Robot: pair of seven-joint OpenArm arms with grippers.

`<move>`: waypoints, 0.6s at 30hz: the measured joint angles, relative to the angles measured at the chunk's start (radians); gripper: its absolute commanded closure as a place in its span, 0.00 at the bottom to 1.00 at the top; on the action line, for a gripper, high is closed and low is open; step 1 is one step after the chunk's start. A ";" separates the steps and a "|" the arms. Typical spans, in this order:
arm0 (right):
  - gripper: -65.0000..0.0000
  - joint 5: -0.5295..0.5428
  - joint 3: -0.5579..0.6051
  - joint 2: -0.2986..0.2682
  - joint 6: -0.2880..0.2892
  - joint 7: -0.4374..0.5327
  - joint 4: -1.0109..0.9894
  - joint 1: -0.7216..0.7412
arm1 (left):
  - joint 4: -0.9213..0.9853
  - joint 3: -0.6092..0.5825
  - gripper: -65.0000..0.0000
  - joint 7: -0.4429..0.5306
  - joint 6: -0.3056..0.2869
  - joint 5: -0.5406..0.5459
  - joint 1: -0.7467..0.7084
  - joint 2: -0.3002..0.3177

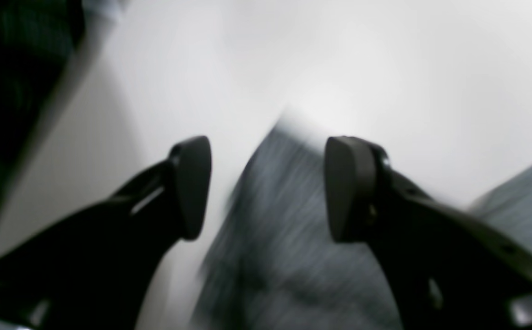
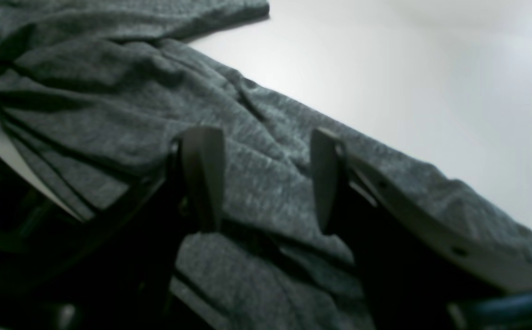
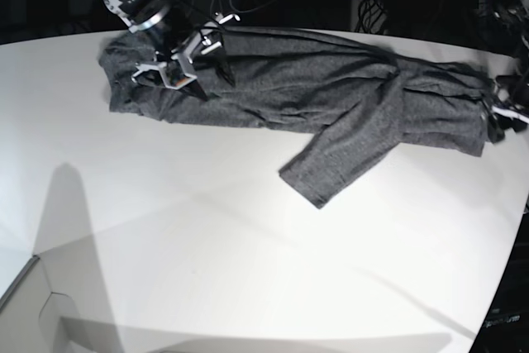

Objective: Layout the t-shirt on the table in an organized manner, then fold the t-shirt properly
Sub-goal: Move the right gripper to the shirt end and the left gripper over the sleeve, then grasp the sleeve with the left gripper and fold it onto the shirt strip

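T-shirt (image 3: pixel 331 88) lies stretched along the worktop's (image 3: pixel 207 245) far edge, one sleeve angled inward. Left gripper (image 1: pixel 268 188) jaws spread over blurred cloth; right gripper (image 2: pixel 268 178) jaws spread above the fabric, pinching nothing.

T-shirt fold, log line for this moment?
t-shirt: stretched across table, unfolded | left gripper: open, empty | right gripper: open above shirt

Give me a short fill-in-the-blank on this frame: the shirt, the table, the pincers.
1. The t-shirt lies stretched along the table's ____ edge.
2. One sleeve sticks out toward the ____ of the table.
3. The right pincer hovers with jaws ____ over grey cloth.
4. The table is ____ in colour.

Missing words: far; middle; open; white
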State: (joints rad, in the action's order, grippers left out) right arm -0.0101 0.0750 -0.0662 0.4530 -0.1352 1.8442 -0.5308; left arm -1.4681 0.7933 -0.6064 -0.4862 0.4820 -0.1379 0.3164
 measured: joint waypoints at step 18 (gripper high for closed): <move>0.52 0.000 -0.246 0.005 0.003 -0.003 0.058 -0.026 | -0.180 -0.747 0.42 -0.127 0.058 -0.562 0.122 -0.439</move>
State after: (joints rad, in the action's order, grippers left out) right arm -0.0101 -0.1707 -0.0608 0.4561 -0.1379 1.9022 -0.5564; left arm -1.6482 0.0460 -0.7334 -0.4286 -0.0799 -0.0162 -0.1230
